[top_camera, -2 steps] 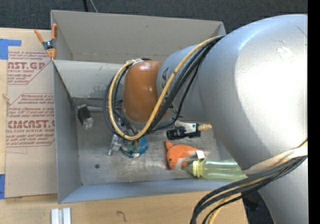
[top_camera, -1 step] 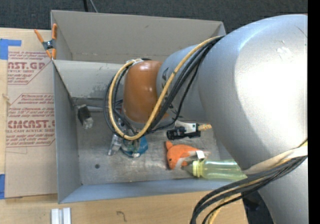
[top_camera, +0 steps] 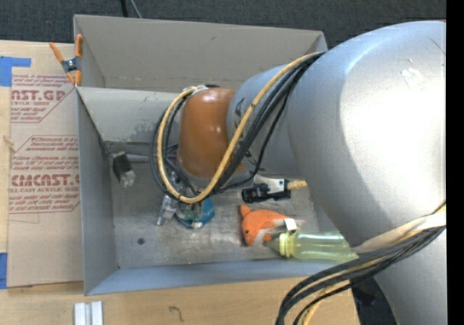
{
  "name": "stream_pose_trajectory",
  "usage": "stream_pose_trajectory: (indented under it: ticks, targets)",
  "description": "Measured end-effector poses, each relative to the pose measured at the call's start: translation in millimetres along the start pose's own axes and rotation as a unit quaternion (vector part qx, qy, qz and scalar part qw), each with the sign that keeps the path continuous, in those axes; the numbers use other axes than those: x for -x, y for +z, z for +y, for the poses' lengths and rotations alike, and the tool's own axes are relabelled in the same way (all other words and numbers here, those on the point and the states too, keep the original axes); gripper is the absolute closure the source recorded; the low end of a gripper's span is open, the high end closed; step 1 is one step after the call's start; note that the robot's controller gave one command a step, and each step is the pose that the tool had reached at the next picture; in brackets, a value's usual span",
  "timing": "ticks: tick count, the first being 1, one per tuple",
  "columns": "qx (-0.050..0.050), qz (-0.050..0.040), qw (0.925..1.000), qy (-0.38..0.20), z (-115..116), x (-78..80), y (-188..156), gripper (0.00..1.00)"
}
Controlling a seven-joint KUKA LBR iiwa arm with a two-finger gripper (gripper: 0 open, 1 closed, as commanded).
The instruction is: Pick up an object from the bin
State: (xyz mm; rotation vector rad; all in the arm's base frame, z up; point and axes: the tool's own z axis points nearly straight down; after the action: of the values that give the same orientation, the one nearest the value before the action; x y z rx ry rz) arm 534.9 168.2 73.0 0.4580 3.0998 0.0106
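Grey bin floor [top_camera: 145,244]; claw [top_camera: 180,211] down beside a blue thing [top_camera: 201,212], its grip unreadable.

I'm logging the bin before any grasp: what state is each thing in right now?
Gripper: down near the floor of the bin.
Blue thing: on the floor at the gripper, partly hidden.
Orange toy: lying beside the bottle.
Bottle: on its side.
Black tool: lying flat, untouched.
Dark piece: by the left wall, alone.
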Motion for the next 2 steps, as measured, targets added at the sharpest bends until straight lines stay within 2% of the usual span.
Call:
stream_pose_trajectory:
  ticks: [1,2]
  targets:
    - [-0.003,0.0048,0.9982,-0.059,5.2,14.0,0.0,1.00]
    - [-0.005,0.0071,0.9882,-0.153,-5.4,10.8,-45.2,1.00]
